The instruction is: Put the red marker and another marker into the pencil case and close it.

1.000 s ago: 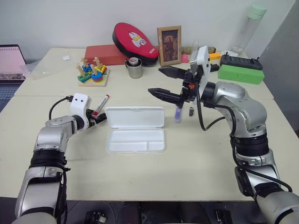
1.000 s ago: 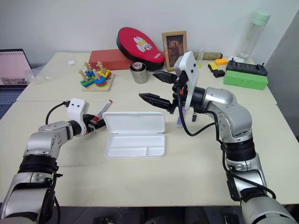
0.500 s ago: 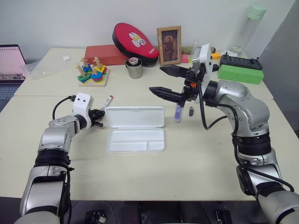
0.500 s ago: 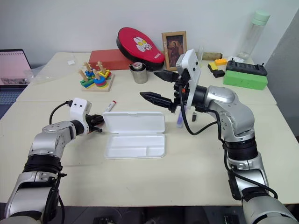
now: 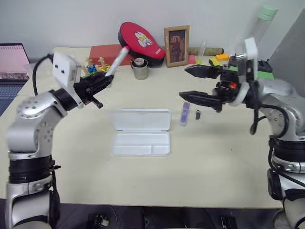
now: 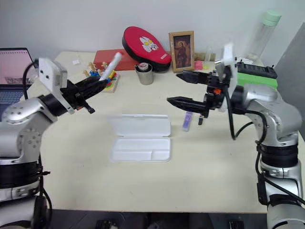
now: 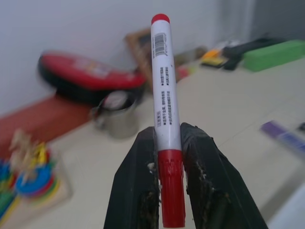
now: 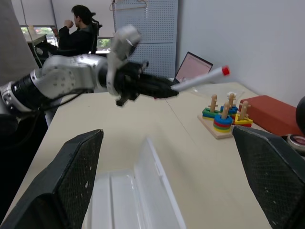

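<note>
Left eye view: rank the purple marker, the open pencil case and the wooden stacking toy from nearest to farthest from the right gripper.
1. Purple marker: on the table just below the right gripper.
2. Pencil case: open, mid-table.
3. Wooden stacking toy: far left, behind the left gripper.

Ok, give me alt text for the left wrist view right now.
The left claw is shut on the red marker, gripping just above its red cap so the white barrel sticks out past the fingertips. Blurred behind: a metal cup and a red pad on the table.
</note>
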`<act>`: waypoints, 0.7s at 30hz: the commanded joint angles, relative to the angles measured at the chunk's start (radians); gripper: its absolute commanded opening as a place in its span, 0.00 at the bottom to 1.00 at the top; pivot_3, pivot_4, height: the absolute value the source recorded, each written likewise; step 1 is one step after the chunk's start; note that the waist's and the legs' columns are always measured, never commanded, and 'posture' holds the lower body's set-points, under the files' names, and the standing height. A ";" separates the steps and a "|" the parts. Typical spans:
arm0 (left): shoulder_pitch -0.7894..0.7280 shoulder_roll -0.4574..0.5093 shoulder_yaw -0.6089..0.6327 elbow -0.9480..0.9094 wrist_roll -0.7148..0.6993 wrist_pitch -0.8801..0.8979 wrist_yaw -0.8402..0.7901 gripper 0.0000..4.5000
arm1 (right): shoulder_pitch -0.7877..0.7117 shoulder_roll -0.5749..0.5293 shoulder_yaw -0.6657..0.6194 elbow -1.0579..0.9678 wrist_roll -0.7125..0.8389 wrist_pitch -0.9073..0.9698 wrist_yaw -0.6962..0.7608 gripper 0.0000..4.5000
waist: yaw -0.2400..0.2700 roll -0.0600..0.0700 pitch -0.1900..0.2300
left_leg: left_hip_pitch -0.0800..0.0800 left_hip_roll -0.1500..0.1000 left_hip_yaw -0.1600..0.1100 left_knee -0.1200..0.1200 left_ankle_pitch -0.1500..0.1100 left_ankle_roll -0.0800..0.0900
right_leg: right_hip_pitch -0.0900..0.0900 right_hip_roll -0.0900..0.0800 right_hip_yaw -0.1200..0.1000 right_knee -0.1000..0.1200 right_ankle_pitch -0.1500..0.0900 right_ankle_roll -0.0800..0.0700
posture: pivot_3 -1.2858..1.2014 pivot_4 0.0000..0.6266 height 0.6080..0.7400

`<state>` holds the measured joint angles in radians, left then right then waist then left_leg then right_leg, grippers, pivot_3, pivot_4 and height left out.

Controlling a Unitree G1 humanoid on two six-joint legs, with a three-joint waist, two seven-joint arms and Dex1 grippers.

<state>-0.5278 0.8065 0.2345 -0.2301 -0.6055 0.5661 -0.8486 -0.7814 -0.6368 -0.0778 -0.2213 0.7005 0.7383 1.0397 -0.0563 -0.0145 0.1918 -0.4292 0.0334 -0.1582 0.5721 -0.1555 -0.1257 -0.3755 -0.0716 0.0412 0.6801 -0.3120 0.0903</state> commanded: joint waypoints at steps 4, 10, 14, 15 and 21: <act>0.074 0.189 -0.155 -0.180 -0.017 0.029 -0.284 0.09 | 0.046 -0.061 -0.026 -0.046 0.002 -0.024 0.013 1.00 | -0.017 0.001 0.001 | 0.002 0.000 0.002 0.000 0.000 0.000 | 0.000 0.000 0.002 0.001 0.000 0.000 | 0.52 0.24 1.00; 0.050 0.239 -0.398 0.015 0.316 -0.254 -0.388 0.09 | 0.099 -0.074 -0.028 -0.072 -0.012 -0.045 -0.016 1.00 | -0.012 0.001 0.001 | 0.003 0.000 0.002 0.001 0.000 0.000 | 0.001 0.000 0.002 0.000 0.000 0.000 | 0.52 0.24 1.00; 0.008 0.199 -0.470 0.124 0.422 -0.351 -0.402 0.09 | 0.128 -0.082 -0.029 -0.102 -0.008 -0.039 -0.038 1.00 | -0.004 0.002 0.001 | 0.001 0.000 0.002 0.000 0.000 0.000 | 0.000 0.000 0.002 0.000 0.000 0.000 | 0.52 0.24 1.00; -0.002 0.180 -0.479 0.146 0.434 -0.371 -0.405 0.09 | 0.135 -0.082 -0.030 -0.105 -0.010 -0.039 -0.046 1.00 | -0.002 0.002 0.001 | 0.001 0.000 0.002 0.000 0.000 0.000 | 0.000 0.000 0.002 0.000 0.000 0.000 | 0.52 0.24 1.00; -0.023 0.125 -0.494 0.186 0.455 -0.393 -0.442 0.09 | 0.177 -0.095 -0.019 -0.137 -0.016 -0.035 -0.067 1.00 | 0.000 0.001 0.001 | 0.000 0.000 0.002 0.001 0.000 0.000 | -0.001 0.000 0.002 0.000 0.000 0.000 | 0.52 0.24 1.00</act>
<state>-0.5246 0.9369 -0.2706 -0.0410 -0.1597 0.1865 -1.2782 -0.6143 -0.7103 -0.0798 -0.3172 0.6870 0.7107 0.9806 -0.0562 -0.0130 0.1928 -0.4292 0.0334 -0.1562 0.5729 -0.1555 -0.1254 -0.3760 -0.0714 0.0430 0.6800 -0.3120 0.0907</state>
